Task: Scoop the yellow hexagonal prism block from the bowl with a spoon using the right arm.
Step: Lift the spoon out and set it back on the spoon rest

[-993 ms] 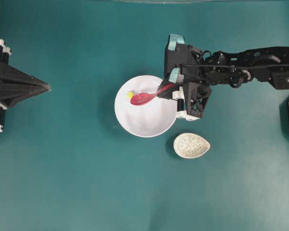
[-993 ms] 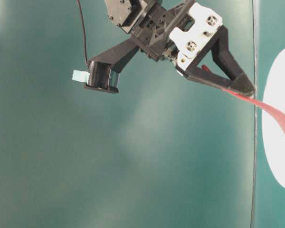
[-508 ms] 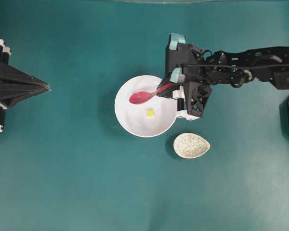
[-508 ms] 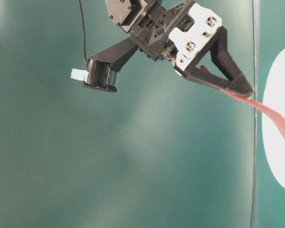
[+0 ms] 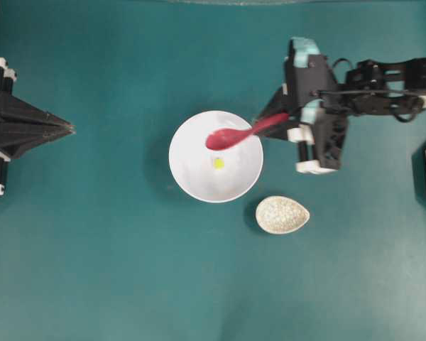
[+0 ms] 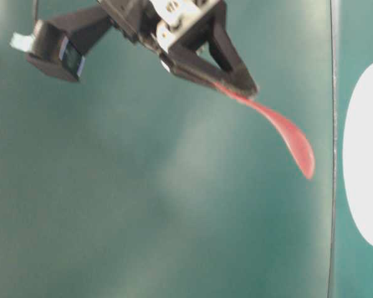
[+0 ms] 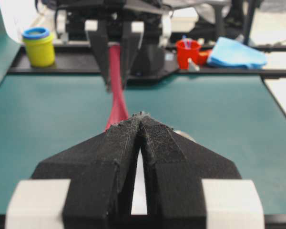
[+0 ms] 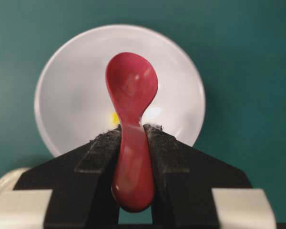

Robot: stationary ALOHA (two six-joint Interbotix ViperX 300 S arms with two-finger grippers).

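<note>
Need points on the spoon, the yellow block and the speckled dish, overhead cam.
spoon (image 5: 226,138): overhead view, on the red scoop, above the bowl.
yellow block (image 5: 218,163): overhead view, centre of the block, on the bowl's floor.
speckled dish (image 5: 281,214): overhead view, middle of its inner surface.

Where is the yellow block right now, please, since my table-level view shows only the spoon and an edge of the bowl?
Observer: The yellow block lies inside the bowl, near its middle, not in the spoon.
Operator: Thank you. Is the scoop empty, then?
Observer: Yes. The right wrist view shows it bare, with the right gripper shut on the handle.
Operator: And the left arm?
Observer: The left gripper is shut on nothing, far from the bowl.
</note>
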